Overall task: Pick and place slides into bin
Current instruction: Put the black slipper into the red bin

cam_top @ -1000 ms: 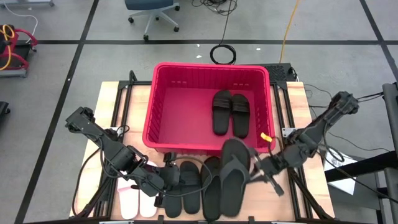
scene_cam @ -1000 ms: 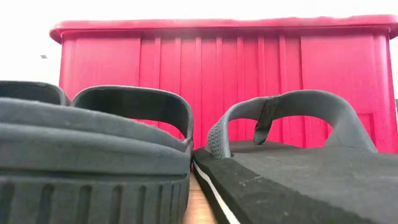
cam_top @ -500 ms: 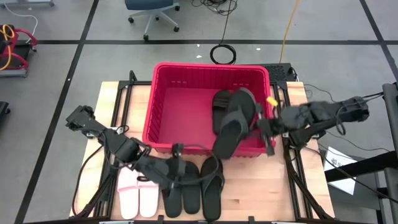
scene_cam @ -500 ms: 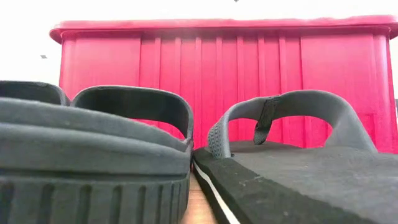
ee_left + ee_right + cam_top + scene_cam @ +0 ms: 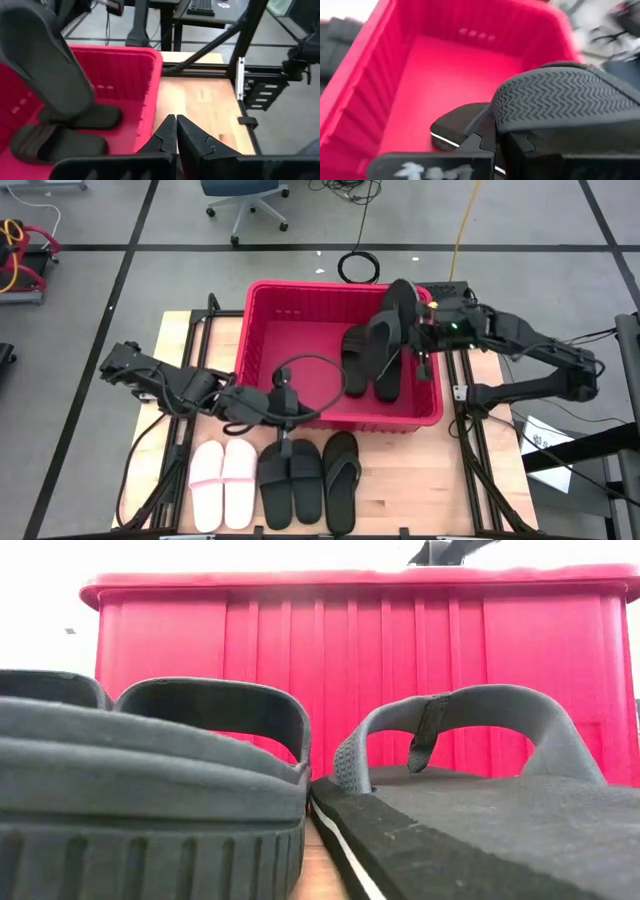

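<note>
The red bin (image 5: 262, 350) stands at the table's far middle with a black wide-strap pair (image 5: 372, 362) inside. My right gripper (image 5: 418, 330) is over the bin's right part, shut on a black flip-flop (image 5: 385, 335). My left gripper (image 5: 290, 405) hovers shut and empty over the bin's near wall (image 5: 150, 100). On the table in front of the bin lie, soles down, a pale pink pair (image 5: 222, 485), a black wide-strap pair (image 5: 290, 480) and a single black flip-flop (image 5: 340, 480). My right gripper pinches the flip-flop's strap between its two fingers, near the flip-flop's higher, far end. The fingers come from the table's right side. The flip-flop is lifted and tilted, footbed and strap showing, lower end (image 5: 357, 387) over the pair in the bin.
The bin's ribbed near wall (image 5: 350, 670) rises right behind the slides on the table. Bare wood shows left (image 5: 195, 340) and right (image 5: 400, 490) of the slides. A looped cable (image 5: 325, 365) of my left arm hangs over the bin's near part.
My right gripper has carried the lifted flip-flop toward the far edge, over the bin's right part. My left gripper has moved from the slides toward the far edge, up to the bin's near wall.
</note>
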